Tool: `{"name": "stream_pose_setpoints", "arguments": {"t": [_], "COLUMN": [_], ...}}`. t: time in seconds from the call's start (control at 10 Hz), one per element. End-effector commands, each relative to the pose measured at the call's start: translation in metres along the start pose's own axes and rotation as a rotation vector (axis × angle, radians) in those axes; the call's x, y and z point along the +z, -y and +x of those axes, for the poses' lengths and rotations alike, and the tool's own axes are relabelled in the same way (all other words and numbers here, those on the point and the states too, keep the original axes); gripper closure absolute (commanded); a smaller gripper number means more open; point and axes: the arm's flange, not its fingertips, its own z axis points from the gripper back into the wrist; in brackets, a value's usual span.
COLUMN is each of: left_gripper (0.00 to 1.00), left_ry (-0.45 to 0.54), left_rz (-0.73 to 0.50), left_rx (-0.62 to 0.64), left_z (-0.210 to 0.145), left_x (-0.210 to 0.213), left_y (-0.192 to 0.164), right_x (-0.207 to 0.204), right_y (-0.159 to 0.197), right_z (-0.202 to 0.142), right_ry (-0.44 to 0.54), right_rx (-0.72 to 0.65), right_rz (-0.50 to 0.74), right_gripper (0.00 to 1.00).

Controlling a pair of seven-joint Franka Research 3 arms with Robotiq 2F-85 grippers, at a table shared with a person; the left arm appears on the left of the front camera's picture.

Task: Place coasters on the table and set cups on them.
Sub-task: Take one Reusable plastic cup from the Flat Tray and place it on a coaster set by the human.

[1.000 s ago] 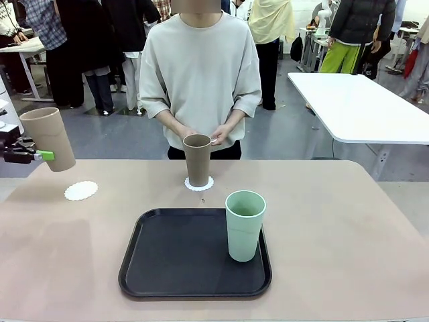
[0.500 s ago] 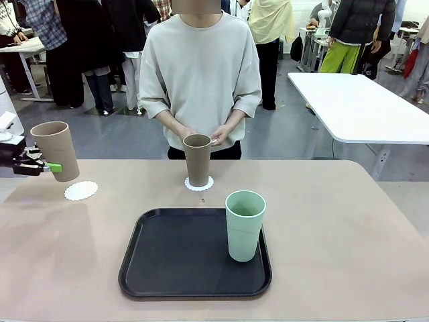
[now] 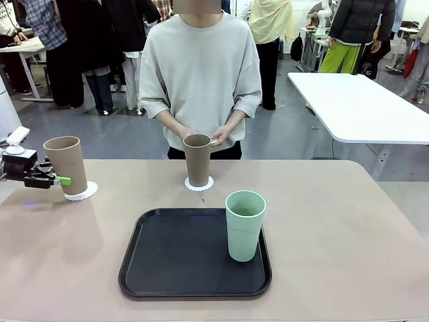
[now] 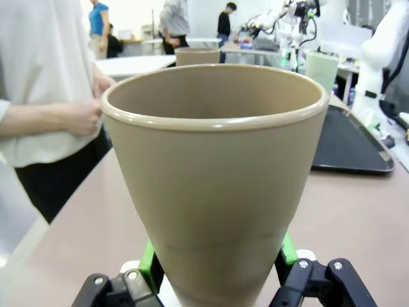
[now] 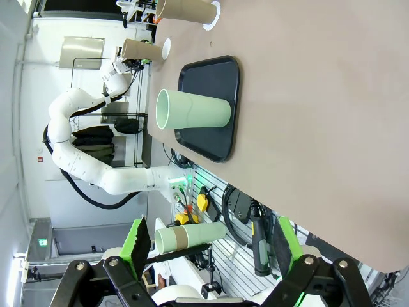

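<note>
My left gripper [image 3: 59,180] is shut on a tan cup [image 3: 66,163] that stands upright with its base on or just above a white coaster [image 3: 88,190] at the table's [image 3: 335,221] far left. The left wrist view has this cup [image 4: 217,173] between the green pads [image 4: 148,261]. A second tan cup [image 3: 197,159] stands on a coaster [image 3: 200,184] in front of the person. A mint green cup [image 3: 244,225] stands on the black tray [image 3: 174,261]. My right gripper [image 5: 214,246] is open and empty, off the table's edge, far from the green cup [image 5: 192,109].
The person stands at the far side, hands [image 3: 201,136] together above the middle cup, a small white thing [image 3: 216,141] in the fingers. A white table [image 3: 362,107] stands at the back right. The beige top to the right of the tray is bare.
My left gripper has carried the tan cup down and to the right, from tilted in the air to upright over the left coaster. The right gripper has stayed open.
</note>
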Motion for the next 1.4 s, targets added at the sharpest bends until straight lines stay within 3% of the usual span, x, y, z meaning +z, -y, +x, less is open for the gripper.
{"name": "stream_pose_setpoints", "arguments": {"t": [0.0,0.6,1.3], "left_gripper": [0.18,0.18,0.18], "left_ry": [-0.017,0.027,0.056], "left_rz": [0.025,0.046,0.017], "left_rx": [0.011,0.067,0.078], "left_z": [-0.001,-0.015,-0.016], "left_x": [-0.005,-0.006,0.013], "left_y": [-0.006,-0.032,-0.021], "right_x": [0.0,0.0,0.0], "right_y": [0.0,0.0,0.0], "right_z": [0.0,0.0,0.0], "right_ry": [0.0,0.0,0.0], "right_rx": [0.003,0.003,0.003], "right_rz": [0.004,0.004,0.004], "right_gripper": [0.0,0.0,0.0]}}
